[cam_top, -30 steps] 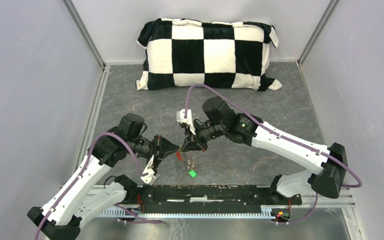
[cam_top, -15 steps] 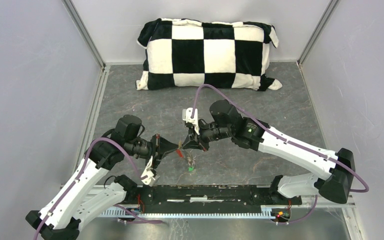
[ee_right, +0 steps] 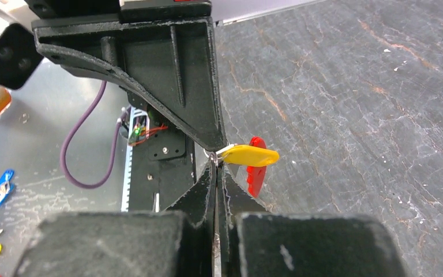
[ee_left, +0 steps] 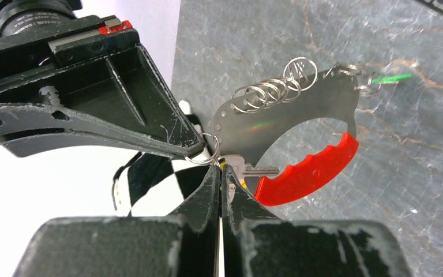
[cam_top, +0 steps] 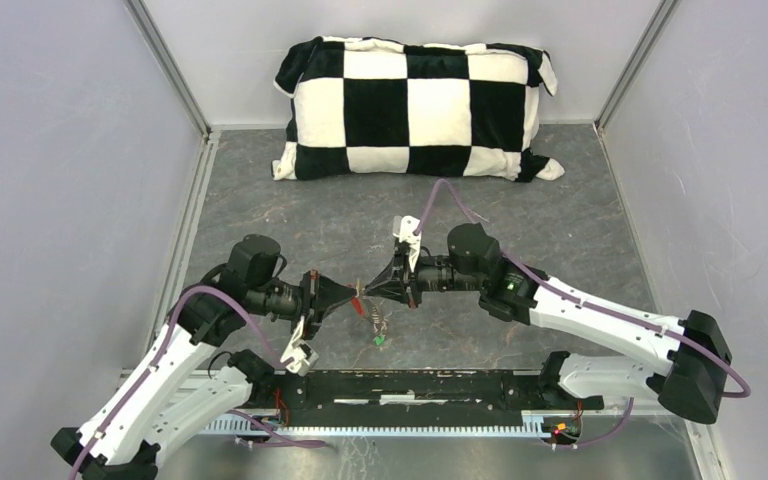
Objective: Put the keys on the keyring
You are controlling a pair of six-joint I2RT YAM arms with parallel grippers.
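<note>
**A:** Where is the keyring (ee_left: 282, 115)?

**B:** Up off the table (cam_top: 580, 200), held between the two arms. It is on the near side of the checkered pillow (cam_top: 415, 105), well apart from it and roughly in line with the pillow's middle.

**A:** Who has hold of it?

**B:** The right gripper (ee_right: 215, 168). Its fingers are pressed together with no gap. The left wrist view shows its tip pinching the small silver ring at the end of the keyring.

**A:** And the left gripper (ee_left: 220, 173)?

**B:** Closed just as tight, tip to tip with the right one. The yellow-headed key (ee_right: 249, 155) sits right at its fingertips, with its head poking out to one side. It looks nipped by its edge, though the contact itself is hidden behind the fingers.

**A:** Is that key on the ring?

**B:** I can't tell. Key and ring meet where both tips come together, and it is too small to sort out.

**A:** What about the rest of the keyring?

**B:** A flat metal plate hangs from the ring. It has the red tag (ee_left: 308, 172) along one edge and a row of chain links (ee_left: 268, 90) along the other.

**A:** And the green-headed key (cam_top: 381, 340)?

**B:** It is on the side of the bunch farthest from the pillow, beside small rings at the plate's end. I can't tell whether it rests on the table.
</note>
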